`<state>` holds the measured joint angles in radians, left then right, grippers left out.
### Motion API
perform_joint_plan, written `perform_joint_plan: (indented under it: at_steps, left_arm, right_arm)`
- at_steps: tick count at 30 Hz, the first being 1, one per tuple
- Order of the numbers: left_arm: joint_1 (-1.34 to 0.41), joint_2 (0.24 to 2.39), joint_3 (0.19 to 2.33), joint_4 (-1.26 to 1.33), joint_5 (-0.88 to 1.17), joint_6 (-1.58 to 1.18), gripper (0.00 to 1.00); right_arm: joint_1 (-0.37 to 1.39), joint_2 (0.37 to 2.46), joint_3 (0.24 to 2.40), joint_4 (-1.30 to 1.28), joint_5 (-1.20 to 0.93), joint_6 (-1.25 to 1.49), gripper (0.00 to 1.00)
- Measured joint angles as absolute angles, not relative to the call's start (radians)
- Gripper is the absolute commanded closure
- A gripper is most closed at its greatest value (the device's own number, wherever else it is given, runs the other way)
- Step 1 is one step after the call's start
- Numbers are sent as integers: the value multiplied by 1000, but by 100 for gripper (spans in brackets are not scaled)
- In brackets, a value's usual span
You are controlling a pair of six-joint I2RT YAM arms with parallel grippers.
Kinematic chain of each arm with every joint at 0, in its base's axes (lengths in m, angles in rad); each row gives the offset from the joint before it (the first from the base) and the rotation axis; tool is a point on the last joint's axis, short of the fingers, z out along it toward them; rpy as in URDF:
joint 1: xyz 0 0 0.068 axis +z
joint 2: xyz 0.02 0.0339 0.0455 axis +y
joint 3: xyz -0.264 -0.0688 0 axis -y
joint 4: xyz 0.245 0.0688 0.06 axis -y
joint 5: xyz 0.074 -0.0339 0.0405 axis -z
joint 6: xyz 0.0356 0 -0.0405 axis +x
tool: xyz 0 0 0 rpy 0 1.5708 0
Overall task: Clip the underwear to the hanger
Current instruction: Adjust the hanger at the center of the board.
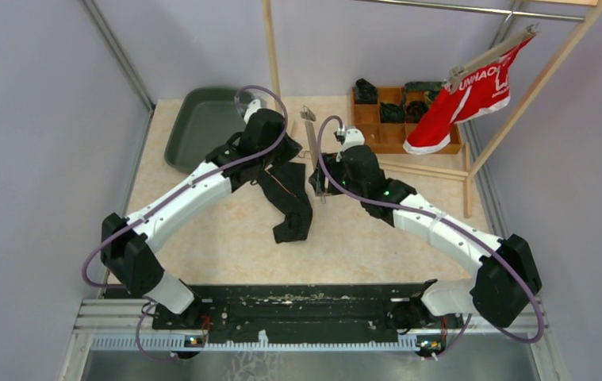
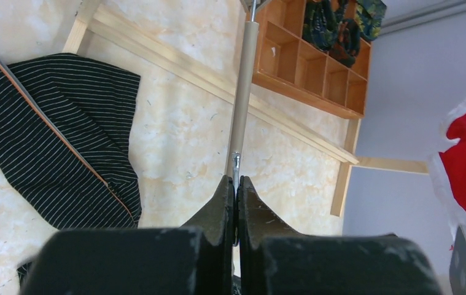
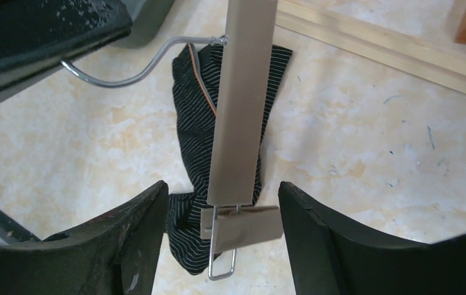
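Note:
The hanger (image 1: 312, 151) is a beige bar with a metal hook, held well above the table. My left gripper (image 2: 236, 184) is shut on the wire hook, and the hanger's bar (image 2: 242, 92) runs away from it. The black striped underwear (image 1: 291, 202) lies crumpled on the table beside and under the hanger (image 3: 242, 104). My right gripper (image 3: 222, 185) is open, its fingers standing either side of the hanger's end clip (image 3: 240, 226) without touching it. The underwear (image 3: 196, 153) shows beneath the bar; whether the clip grips any cloth I cannot tell.
A dark green tray (image 1: 198, 127) sits at the back left. A wooden compartment box (image 1: 396, 131) with folded garments stands at the back right. Red underwear (image 1: 468, 99) hangs clipped on the rail of a wooden rack (image 1: 432, 168).

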<state>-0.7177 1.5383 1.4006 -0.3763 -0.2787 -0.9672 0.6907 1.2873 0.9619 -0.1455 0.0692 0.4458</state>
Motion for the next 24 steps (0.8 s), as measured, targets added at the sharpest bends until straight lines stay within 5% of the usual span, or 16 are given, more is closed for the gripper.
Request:
perform_joint_plan:
  at_steps: [24]
  left_arm:
    - [-734, 1810, 1855, -774, -381, -1114, 100]
  right_arm:
    - [822, 1263, 932, -171, 430, 253, 36]
